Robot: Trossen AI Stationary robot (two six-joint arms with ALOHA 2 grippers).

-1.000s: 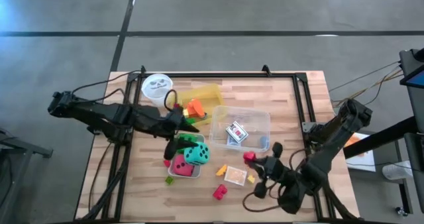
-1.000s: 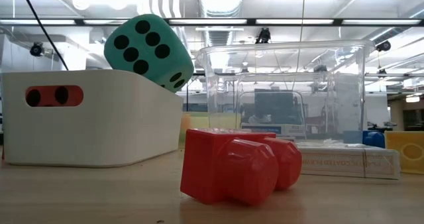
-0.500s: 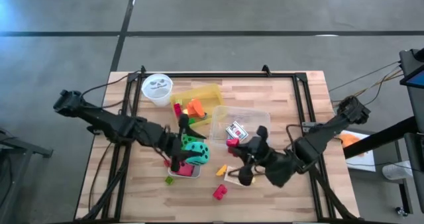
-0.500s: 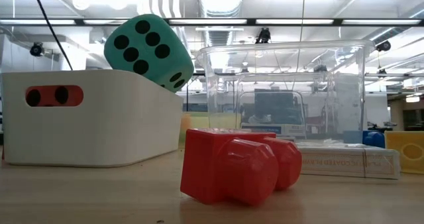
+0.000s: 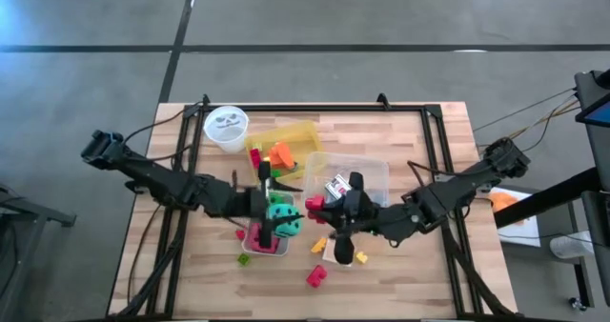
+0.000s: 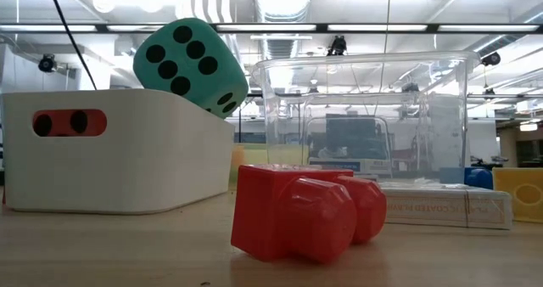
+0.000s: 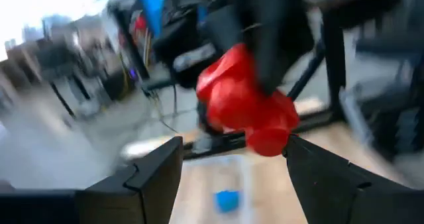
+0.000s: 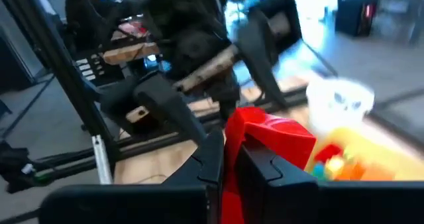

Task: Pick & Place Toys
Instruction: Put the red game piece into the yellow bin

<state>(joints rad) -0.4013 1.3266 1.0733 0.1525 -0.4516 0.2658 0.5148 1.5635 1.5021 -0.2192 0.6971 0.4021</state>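
My right gripper [image 5: 322, 208] is shut on a red block [image 5: 314, 203] over the middle of the table, beside the clear box [image 5: 367, 170]. My left gripper [image 5: 286, 206] is open and empty, above the small white bin [image 5: 250, 248]. It faces the held block, which shows just ahead of its fingers in the left wrist view [image 7: 242, 108]. The bin holds a teal die [image 5: 282, 219], a red die [image 5: 261, 237] and a green die [image 5: 276, 199]. Another red block [image 5: 316, 275] lies on the table near the front edge and shows close up in the low view [image 6: 297, 215]. My right gripper pinches the red block [image 8: 268, 141] between its two fingers [image 8: 212, 161]. The fingers come roughly level from the table's right side. The block sticks out past the fingertips and is lifted clear of the table.
A white cup [image 5: 226, 127] and a yellow tray [image 5: 303, 131] with orange and red blocks stand at the far left. The clear box holds a card pack [image 5: 338, 189]. A second card pack [image 5: 338, 255], yellow blocks [image 5: 360, 257] and a green block [image 5: 244, 259] lie in front.
My right gripper has carried the red block from the table's near right toward the left and a little farther back, to beside the clear box. My left gripper has moved slightly toward the right, staying near the white bin.
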